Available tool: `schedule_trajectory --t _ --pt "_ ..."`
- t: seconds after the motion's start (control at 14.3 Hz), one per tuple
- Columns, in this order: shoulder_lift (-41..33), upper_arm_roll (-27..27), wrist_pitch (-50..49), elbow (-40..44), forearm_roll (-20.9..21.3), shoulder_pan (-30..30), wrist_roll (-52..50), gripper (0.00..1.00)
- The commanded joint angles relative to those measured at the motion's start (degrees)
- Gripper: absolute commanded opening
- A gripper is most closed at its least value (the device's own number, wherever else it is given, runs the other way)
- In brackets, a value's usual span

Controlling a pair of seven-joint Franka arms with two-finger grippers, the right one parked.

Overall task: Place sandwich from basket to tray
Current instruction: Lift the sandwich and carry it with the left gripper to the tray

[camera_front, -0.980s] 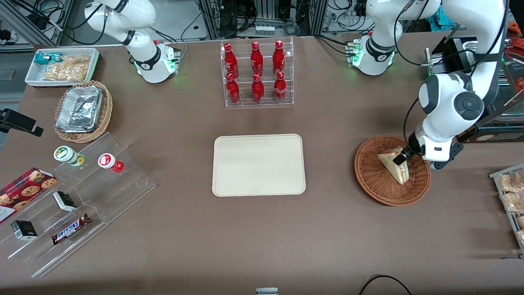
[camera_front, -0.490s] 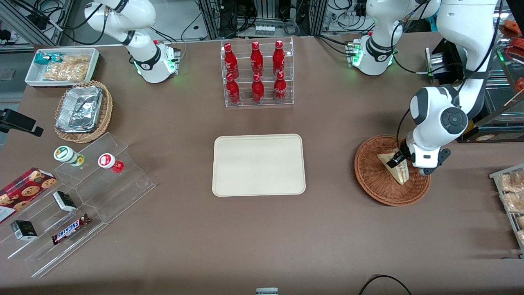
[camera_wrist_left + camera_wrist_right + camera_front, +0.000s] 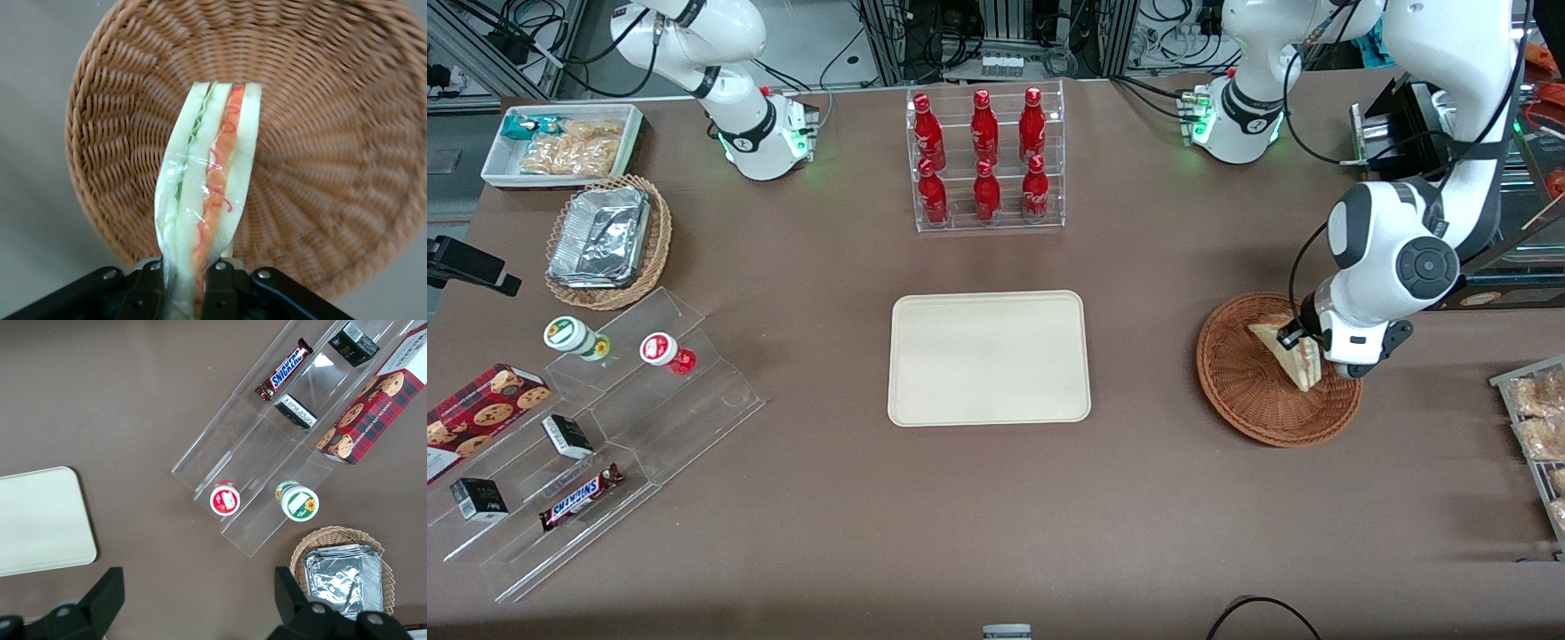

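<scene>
At the front view's right, my tool (image 3: 1296,340) is clamped on the sandwich (image 3: 1288,352) over the basket (image 3: 1240,391); slick wrap could slip.

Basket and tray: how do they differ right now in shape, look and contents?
The basket is round, reddish-brown woven wicker; the tray is a flat, smooth cream rectangle. The basket has the sandwich over it, gripped by the gripper; the tray holds nothing. The basket sits toward the working arm's end, the tray mid-table. Both rest on the table.
</scene>
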Motion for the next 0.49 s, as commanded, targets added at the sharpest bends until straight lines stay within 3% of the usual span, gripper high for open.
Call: schedule_trajectory --t 0.0,0.21,0.42 --pt "0.9 -0.8 -10.0 8.2 0.7 -4.1 8.1 0.06" --pt "4.6 -1.0 -13.8 15.1 0.4 -9.4 18.6 0.09" --pt "10.8 -1.1 -13.6 22.2 -1.4 -15.4 15.2 0.07"
